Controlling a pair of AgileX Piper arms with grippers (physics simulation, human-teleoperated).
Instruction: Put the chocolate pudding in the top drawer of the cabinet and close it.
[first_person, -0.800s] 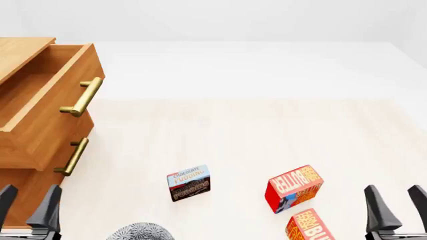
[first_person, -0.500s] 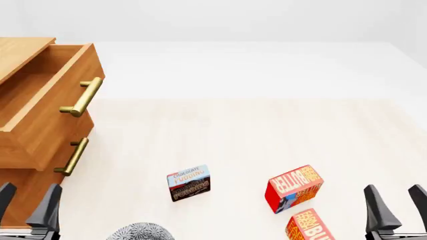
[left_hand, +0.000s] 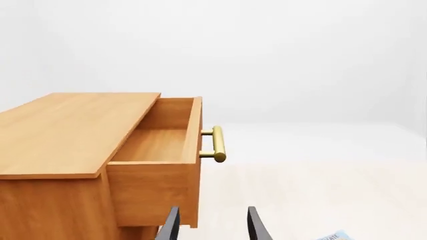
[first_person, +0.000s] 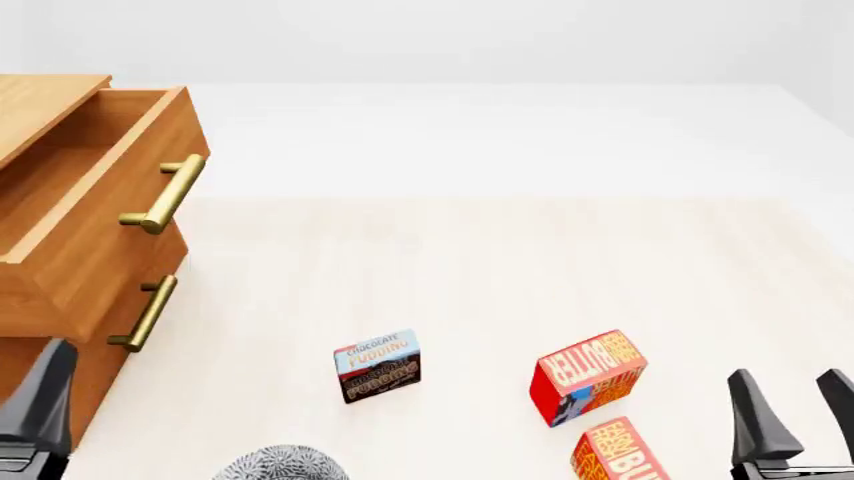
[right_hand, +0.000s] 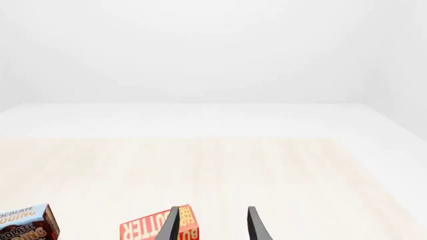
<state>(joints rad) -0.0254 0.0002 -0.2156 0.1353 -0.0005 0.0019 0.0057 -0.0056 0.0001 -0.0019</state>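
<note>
Left gripper (left_hand: 211, 225) is the one that moved: half a second ago both of its fingers showed at the bottom-left corner of the front view, and now only one dark finger (first_person: 44, 395) pokes in there, shifted further left against the cabinet (first_person: 40, 350). Its own wrist cam shows the two fingers spread apart with nothing between them, looking straight at the top drawer (left_hand: 157, 145), which stands pulled well out with its brass handle (left_hand: 217, 143) facing the table.

Right gripper (right_hand: 211, 225) hasn't budged, fingers apart and empty too, parked at the near right edge with a butter box (first_person: 587, 375) just ahead of it and a second butter box (first_person: 617, 452) beside that.

The chocolate pudding (first_person: 378, 366) sits where it was, on the table (first_person: 534, 260) toward the near side, well apart from the cabinet and a bit left of the butter boxes. Nobody's touching it.

So my read: the drawer part is already sorted, and the left arm is just starting to reposition. Pudding still needs picking up, dropping in, then the drawer pushed shut. Early days.
</note>
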